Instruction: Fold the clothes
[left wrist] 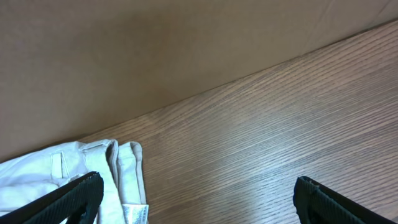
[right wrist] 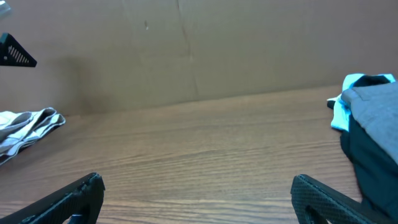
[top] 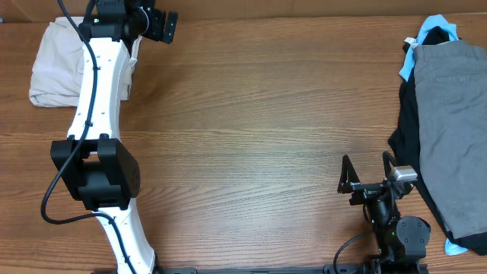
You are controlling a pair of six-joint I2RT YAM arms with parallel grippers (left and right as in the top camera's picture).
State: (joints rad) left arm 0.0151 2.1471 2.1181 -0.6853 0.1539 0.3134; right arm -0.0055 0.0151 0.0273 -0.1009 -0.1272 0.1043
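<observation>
1 pair of pale beige shorts (top: 52,70) lies in a compact bundle at the far left corner of the wooden table (top: 251,129); the left arm crosses over its right edge in the overhead view. The left wrist camera shows the waistband end of the shorts, with a belt loop (left wrist: 59,164) and 1 small white label (left wrist: 135,213) at the bottom edge of the picture.

The left gripper (top: 169,26) hangs just to the right of the shorts at the table's far edge; its 2 fingers stand spread as wide as they go, with the edge of the shorts and bare wood in view between them; the left finger sits over the cloth in the wrist view, though whether it touches cannot be told; it holds nothing.

The right gripper (top: 367,172) is raised above the near right of the table, well apart from the beige shorts; its 2 fingers are also fully spread and empty.

At the right edge lies 1 pile of 3 garments: grey shorts (top: 456,114) on top, a black garment (top: 407,144) beneath, and a light blue garment (top: 434,27) showing at the far and near ends. A plain brown wall (left wrist: 155,50) backs the table.
</observation>
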